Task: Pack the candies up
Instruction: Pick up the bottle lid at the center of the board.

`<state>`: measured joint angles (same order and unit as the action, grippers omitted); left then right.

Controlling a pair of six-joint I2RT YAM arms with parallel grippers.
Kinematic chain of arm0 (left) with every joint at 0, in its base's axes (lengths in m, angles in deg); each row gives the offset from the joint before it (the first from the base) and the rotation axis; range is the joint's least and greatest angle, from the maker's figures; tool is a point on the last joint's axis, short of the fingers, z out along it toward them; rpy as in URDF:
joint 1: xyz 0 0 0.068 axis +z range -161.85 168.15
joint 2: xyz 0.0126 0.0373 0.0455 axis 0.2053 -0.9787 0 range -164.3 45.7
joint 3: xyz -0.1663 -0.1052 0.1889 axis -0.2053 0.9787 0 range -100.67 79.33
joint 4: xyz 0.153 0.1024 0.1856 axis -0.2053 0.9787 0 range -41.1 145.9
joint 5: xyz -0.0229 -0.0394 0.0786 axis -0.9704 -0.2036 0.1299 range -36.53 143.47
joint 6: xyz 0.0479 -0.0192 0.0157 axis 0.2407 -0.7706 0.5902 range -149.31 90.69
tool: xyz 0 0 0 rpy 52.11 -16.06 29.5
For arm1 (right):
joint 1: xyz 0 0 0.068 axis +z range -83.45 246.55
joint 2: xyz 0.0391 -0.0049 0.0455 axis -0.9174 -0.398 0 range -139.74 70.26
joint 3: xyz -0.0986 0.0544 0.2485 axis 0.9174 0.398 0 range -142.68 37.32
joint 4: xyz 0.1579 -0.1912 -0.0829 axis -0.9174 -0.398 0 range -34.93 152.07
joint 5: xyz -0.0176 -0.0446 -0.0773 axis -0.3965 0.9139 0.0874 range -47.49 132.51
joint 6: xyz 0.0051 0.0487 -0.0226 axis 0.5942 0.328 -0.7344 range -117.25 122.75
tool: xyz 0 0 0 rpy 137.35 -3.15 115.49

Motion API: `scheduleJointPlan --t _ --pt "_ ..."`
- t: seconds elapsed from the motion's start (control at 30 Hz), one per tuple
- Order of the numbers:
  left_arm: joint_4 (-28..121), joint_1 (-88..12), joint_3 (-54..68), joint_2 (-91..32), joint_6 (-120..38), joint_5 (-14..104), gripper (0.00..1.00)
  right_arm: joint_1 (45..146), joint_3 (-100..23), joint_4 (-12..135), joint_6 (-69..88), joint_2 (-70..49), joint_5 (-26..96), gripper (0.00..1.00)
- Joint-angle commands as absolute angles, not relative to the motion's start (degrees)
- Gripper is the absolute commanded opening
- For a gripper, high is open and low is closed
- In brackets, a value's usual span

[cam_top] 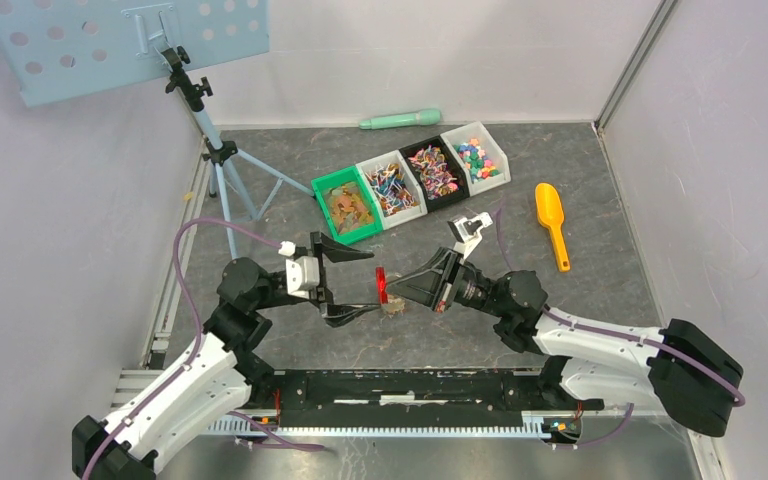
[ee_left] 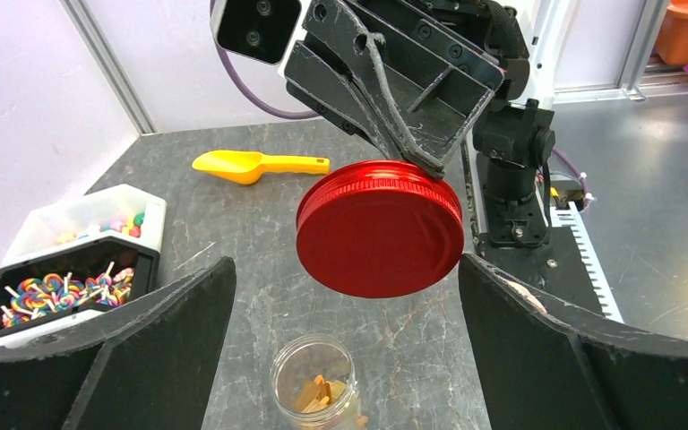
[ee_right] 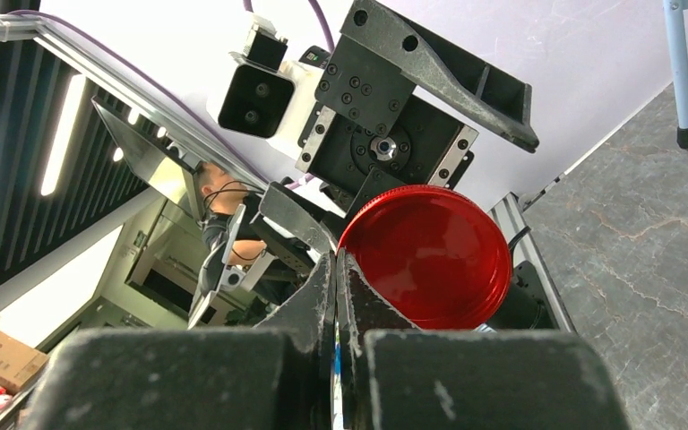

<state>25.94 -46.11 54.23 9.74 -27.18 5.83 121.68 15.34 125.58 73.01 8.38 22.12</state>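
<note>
- Capping the jar looks like the step in hand. Your right gripper (ee_right: 335, 269) has its fingers pinched together on the rim of the red lid (ee_left: 380, 230), which hangs tilted on edge well above the jar and a little beyond it.
- The clear jar (ee_left: 315, 383) stands upright on the tabletop (cam_top: 610, 270), near the middle, somewhat toward the near side. Its mouth is uncovered, and a few golden-brown candies (ee_left: 318, 396) lie in the bottom, so it looks far from full.
- Your left gripper (cam_top: 365, 284) holds nothing. Its fingers stand wide apart, one on each side of the lid and touching neither the jar nor the lid.
- Most of the candies (cam_top: 435, 170) lie sorted in the row of bins (cam_top: 360, 236) near the middle of the far edge, well apart from the jar. The yellow scoop (cam_top: 552, 225) lies toward the right edge, with neither arm near it.
- For the next move, you probably need to close the left fingers on the lid to take it. Then level the lid, centre it over the mouth, lower it flat and turn it.
- A pinch on the rim gives little purchase for twisting, so watch for the lid slipping or seating crooked.
- If the jar is meant to take more candies first, the lid has to be set aside. The views do not settle which is intended.
</note>
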Motion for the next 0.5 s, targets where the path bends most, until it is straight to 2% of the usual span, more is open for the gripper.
scheduleJointPlan --t 0.0,0.47 --pt "20.2 -46.8 54.6 8.8 -28.8 4.3 1.0 122.3 15.3 130.0 73.5 7.6 23.5 0.0" --pt "17.9 -47.0 56.0 9.2 -28.7 4.3 1.0 122.4 15.3 131.2 73.9 6.5 23.9 0.0"
